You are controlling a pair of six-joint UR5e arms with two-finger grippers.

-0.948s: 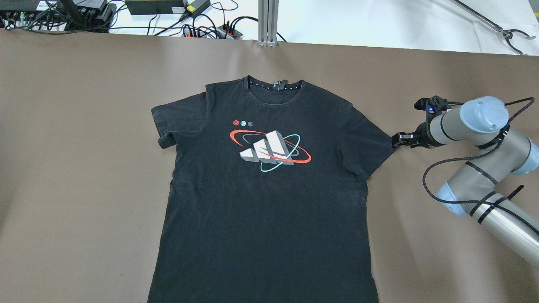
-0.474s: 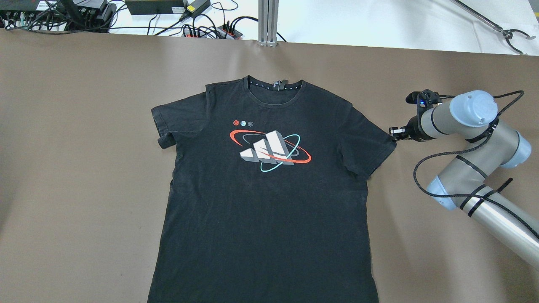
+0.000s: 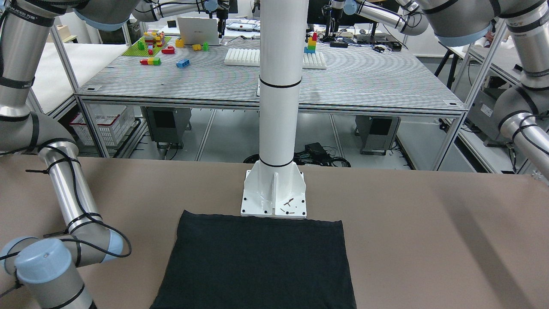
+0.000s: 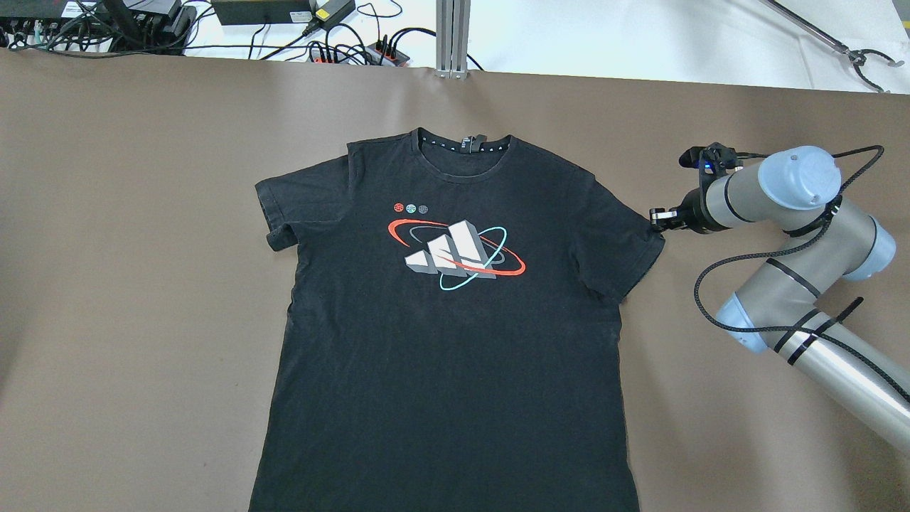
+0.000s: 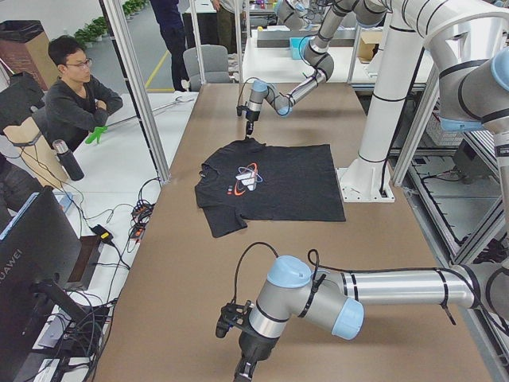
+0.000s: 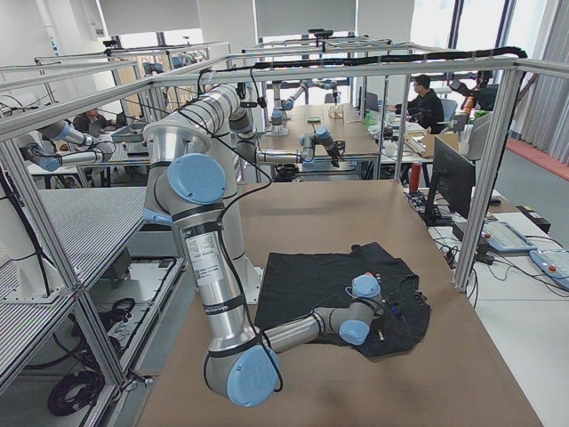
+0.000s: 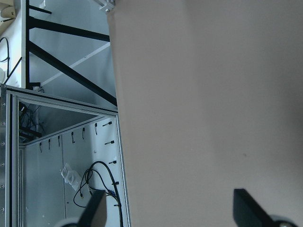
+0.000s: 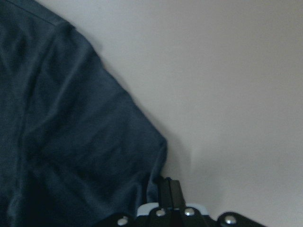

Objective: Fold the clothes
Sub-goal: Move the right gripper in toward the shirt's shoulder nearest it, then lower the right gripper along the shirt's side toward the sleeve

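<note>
The clothes are one black T-shirt [image 4: 448, 341] with a white, red and teal chest print, lying flat and face up on the brown table, collar at the far side. It also shows in the front-facing view [image 3: 257, 262] and the left view [image 5: 270, 179]. My right gripper [image 4: 655, 217] is low at the outer corner of the shirt's right-hand sleeve [image 4: 625, 249]. In the right wrist view [image 8: 169, 189] its fingers are pressed together against the sleeve's hem; I cannot tell if fabric is between them. My left gripper [image 7: 170, 208] is open and empty over bare table near the table's left end.
A white pillar [image 3: 279, 107] stands on a base plate [image 3: 274, 197] touching the shirt's bottom hem on the robot's side. Cables and power strips [image 4: 341, 43] lie beyond the far table edge. A person [image 5: 75, 95] sits beside the table.
My right gripper has moved left and a little toward the far side, up to the sleeve's corner. The shirt has barely shifted. The left arm stays out of the overhead view.
</note>
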